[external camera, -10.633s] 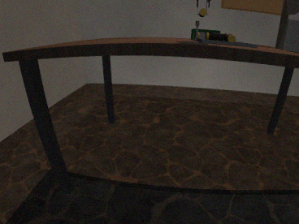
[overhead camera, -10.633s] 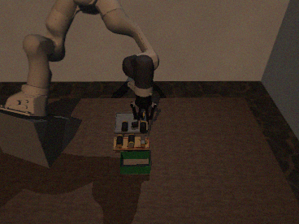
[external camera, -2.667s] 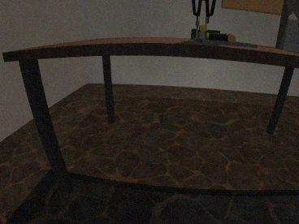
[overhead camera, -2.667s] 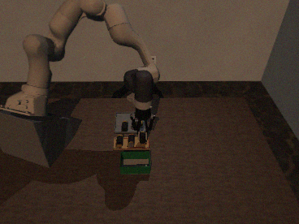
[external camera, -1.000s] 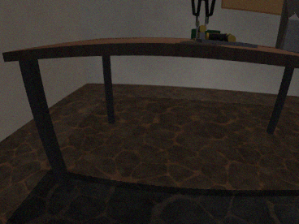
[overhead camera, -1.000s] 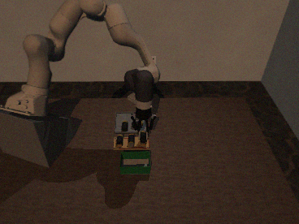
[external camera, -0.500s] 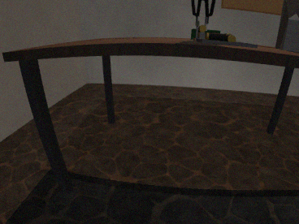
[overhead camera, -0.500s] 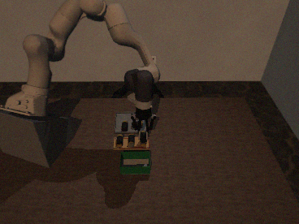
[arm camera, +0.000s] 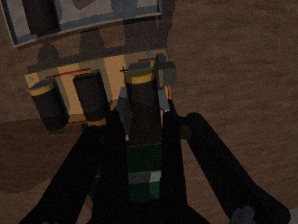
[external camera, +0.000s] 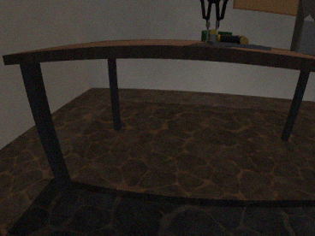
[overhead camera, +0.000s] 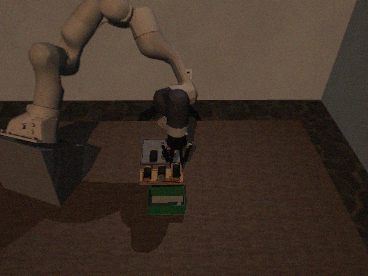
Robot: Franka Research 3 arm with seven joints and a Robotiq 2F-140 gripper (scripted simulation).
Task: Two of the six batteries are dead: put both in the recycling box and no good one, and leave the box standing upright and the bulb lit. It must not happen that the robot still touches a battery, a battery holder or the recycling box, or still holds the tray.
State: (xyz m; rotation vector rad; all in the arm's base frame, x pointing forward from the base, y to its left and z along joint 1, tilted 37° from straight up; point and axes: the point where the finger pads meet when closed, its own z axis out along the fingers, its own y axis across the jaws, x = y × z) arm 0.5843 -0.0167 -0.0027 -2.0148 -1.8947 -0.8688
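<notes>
A pale wall (overhead camera: 250,50) (external camera: 163,77) and a dark, stone-patterned floor (overhead camera: 245,111) (external camera: 171,150) surround a brown wooden table (overhead camera: 250,200) (external camera: 150,51) (arm camera: 240,90) under dim light. The arm (overhead camera: 150,42) reaches from a grey pedestal (overhead camera: 30,172) towards a row of three containers. A grey tray (overhead camera: 144,151) (external camera: 252,46) (arm camera: 85,30) lies at one end of the row, a green box (overhead camera: 166,210) (external camera: 204,36) (arm camera: 145,157) stands upright at the other, and a yellowish battery holder (overhead camera: 160,183) (arm camera: 66,82) lies between them. The holder carries three dark batteries side by side: an outer battery (overhead camera: 147,173) (arm camera: 49,107), a middle battery (overhead camera: 161,173) (arm camera: 91,95) and a battery beneath the hand (overhead camera: 176,170) (arm camera: 143,107). In the wrist view, the yellow bands of the two end batteries face the tray; that of the middle one faces the box. The gripper (overhead camera: 175,162) (external camera: 212,36) (arm camera: 143,94) points down, its fingers drawn fairly close together on either side of the last battery; whether they pinch it cannot be told. At least one dark battery (overhead camera: 153,155) (arm camera: 41,16) lies in the tray. The bulb's state cannot be made out.

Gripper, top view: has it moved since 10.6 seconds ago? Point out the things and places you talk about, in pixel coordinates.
Yes: the gripper (overhead camera: 176,161) (external camera: 212,38) (arm camera: 143,94) has moved toward the green box (overhead camera: 166,210) (external camera: 204,35) (arm camera: 145,159), which sits where it did.
</notes>
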